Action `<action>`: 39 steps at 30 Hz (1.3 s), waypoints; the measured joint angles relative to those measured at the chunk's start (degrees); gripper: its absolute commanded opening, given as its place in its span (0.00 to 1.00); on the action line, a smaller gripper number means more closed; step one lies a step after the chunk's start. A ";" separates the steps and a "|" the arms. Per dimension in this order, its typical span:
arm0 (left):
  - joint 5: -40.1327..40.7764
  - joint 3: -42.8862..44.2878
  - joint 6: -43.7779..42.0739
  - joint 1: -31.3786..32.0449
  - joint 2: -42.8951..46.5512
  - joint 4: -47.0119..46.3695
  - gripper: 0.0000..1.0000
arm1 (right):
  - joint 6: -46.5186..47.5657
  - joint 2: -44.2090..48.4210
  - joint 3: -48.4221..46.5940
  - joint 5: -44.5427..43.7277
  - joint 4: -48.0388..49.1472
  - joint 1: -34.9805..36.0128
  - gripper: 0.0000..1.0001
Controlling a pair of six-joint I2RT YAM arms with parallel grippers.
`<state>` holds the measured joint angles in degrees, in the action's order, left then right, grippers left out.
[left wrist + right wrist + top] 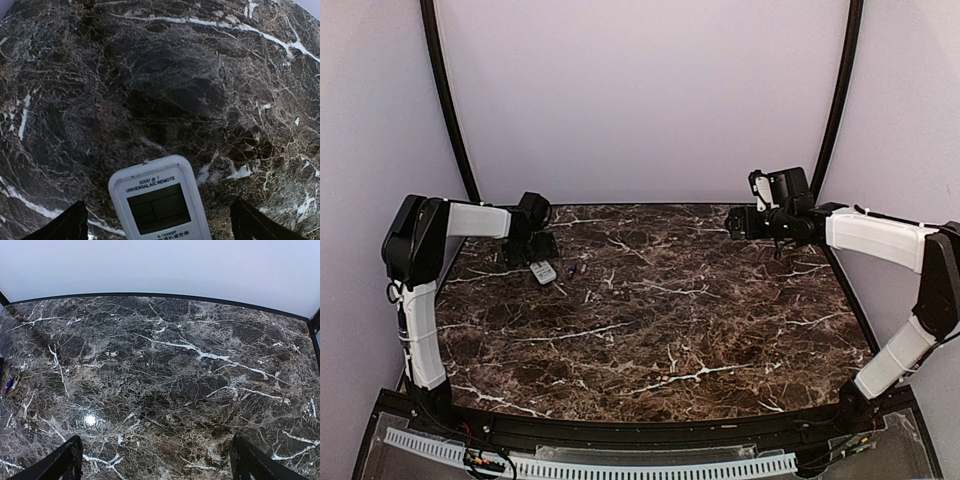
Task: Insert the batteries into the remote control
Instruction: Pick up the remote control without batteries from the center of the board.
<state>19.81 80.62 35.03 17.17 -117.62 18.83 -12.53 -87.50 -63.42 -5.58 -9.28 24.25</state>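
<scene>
the remote (159,202) lies face up at the far left of the table (700,320). its display and lettering show, so the battery recess on its back is turned down and out of sight.

the left claw (542,248) hangs right over it, fingers (65,227) spread as wide as they go and holding nothing. in the left wrist view the remote sits between the two fingers. its long axis runs away from the wrist, so the fingers face its two long sides. a pinch from here would close across the narrow width, which looks like the right line for lifting it and turning it over.

the batteries (11,384) lie side by side on the dark marble, near the remote on its right and apart from it. they show only at the far left edge of the right wrist view, small and hard to pick out.

the right claw (738,222) is raised over the far right of the table, well apart from both things, also spread and empty.

the left arm is much the nearer to the remote and to the batteries. the right arm would have to cross most of the table to reach either.
</scene>
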 measured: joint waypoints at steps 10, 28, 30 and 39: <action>-3.13 0.87 3.37 -0.17 -1.97 0.98 0.77 | 0.09 -0.09 0.00 -0.55 -0.44 0.15 0.99; -6.25 -4.37 5.09 -0.44 2.29 -1.95 0.00 | 1.44 0.57 -0.15 -0.76 -1.62 0.15 0.99; -5.79 -6.36 4.26 -0.04 4.81 -2.36 0.00 | 1.95 1.64 -0.17 -0.50 -1.66 0.20 0.99; -5.40 -16.44 -11.21 10.64 30.45 -21.86 0.00 | 7.34 13.18 -0.61 11.54 1.31 0.96 0.99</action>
<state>14.41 64.18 23.81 27.81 -87.18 -3.03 -5.19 -74.32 -64.03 5.96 -7.97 25.21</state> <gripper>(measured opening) 0.497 0.986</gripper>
